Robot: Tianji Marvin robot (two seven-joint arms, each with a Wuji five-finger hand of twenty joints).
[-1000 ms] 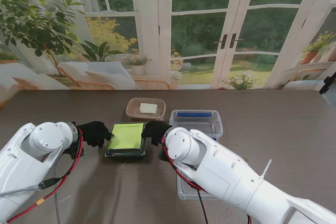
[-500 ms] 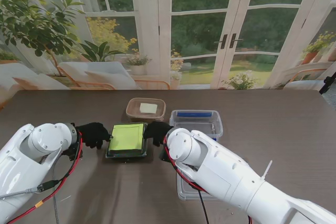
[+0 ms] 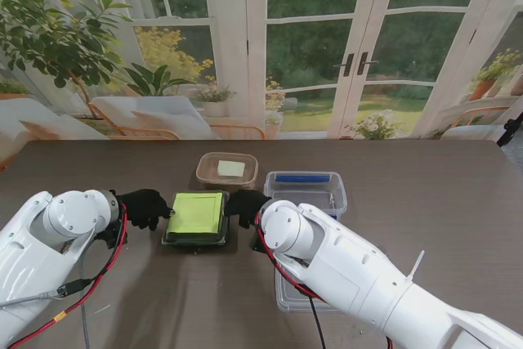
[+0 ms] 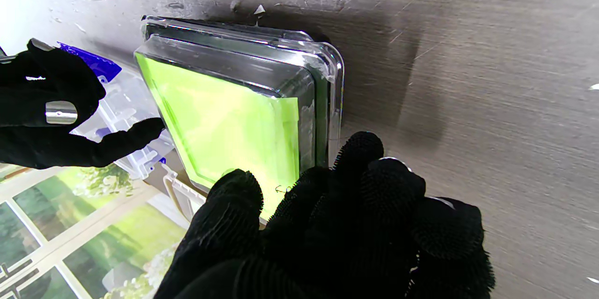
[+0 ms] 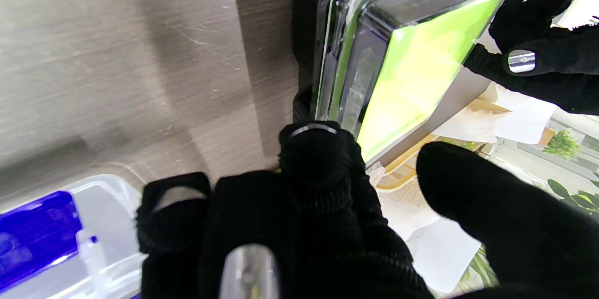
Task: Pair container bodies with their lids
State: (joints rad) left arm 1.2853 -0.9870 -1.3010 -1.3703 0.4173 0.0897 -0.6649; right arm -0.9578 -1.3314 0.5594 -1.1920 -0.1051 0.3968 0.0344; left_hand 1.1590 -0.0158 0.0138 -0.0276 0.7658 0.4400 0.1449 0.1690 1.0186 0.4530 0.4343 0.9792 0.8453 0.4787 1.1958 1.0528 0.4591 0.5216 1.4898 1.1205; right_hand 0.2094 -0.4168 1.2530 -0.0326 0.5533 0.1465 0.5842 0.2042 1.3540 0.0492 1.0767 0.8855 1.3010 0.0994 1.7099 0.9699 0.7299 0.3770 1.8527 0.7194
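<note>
Between the left hand (image 3: 145, 207) and right hand (image 3: 244, 204), both partly closed, the green-lidded container (image 3: 196, 217) looks light, slick; grip opposite edges

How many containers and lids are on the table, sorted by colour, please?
Black container with clear lid bearing a green panel: 1
Tan container with a pale sheet inside: 1
Clear container with a blue latch: 1
Clear flat piece, probably a lid, nearer to me and mostly hidden by the right arm: 1
Total: 4
</note>
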